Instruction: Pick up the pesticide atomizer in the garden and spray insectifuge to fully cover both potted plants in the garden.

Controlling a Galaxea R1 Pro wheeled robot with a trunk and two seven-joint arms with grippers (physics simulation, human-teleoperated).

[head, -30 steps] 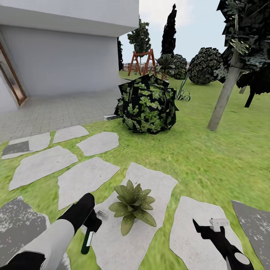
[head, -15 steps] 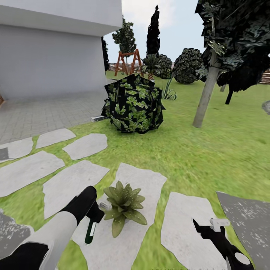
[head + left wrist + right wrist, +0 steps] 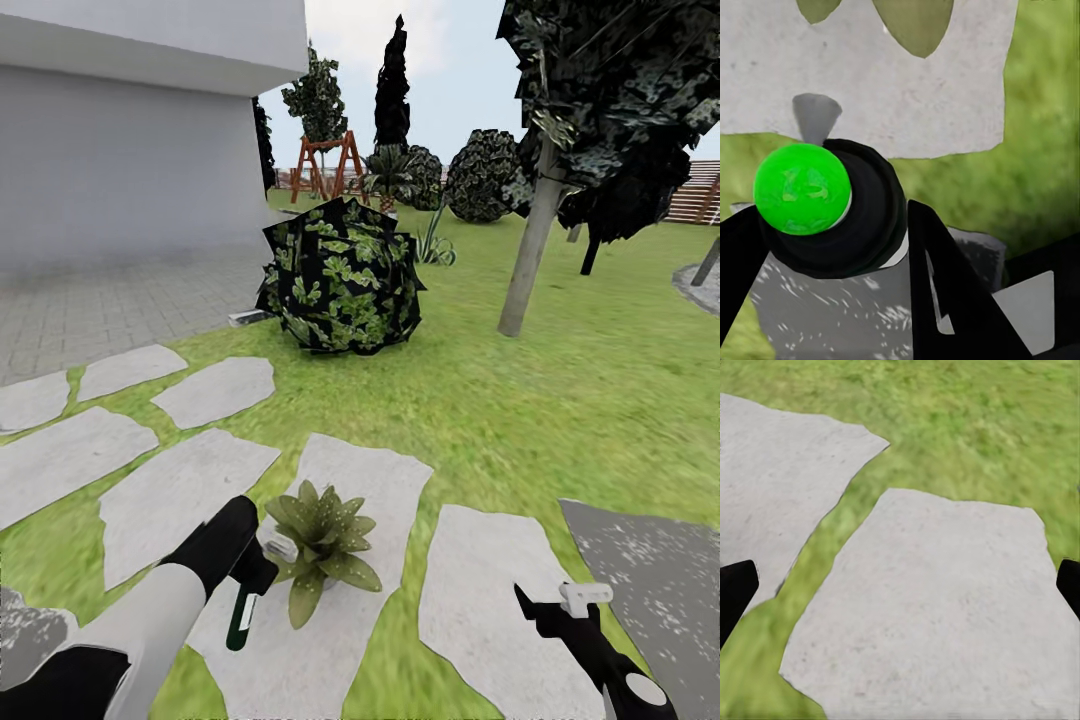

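Left hand (image 3: 250, 585): clamped on the pesticide atomizer (image 3: 241, 618), nozzle close to the potted plant (image 3: 318, 545).
Right hand (image 3: 560, 612): spread, above a stepping stone (image 3: 480, 600).

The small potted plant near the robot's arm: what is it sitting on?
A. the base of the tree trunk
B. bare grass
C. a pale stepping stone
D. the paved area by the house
C. In the head view the potted plant rests on a pale stepping stone set in the lawn, right beside the left gripper, which holds the pesticide atomizer.
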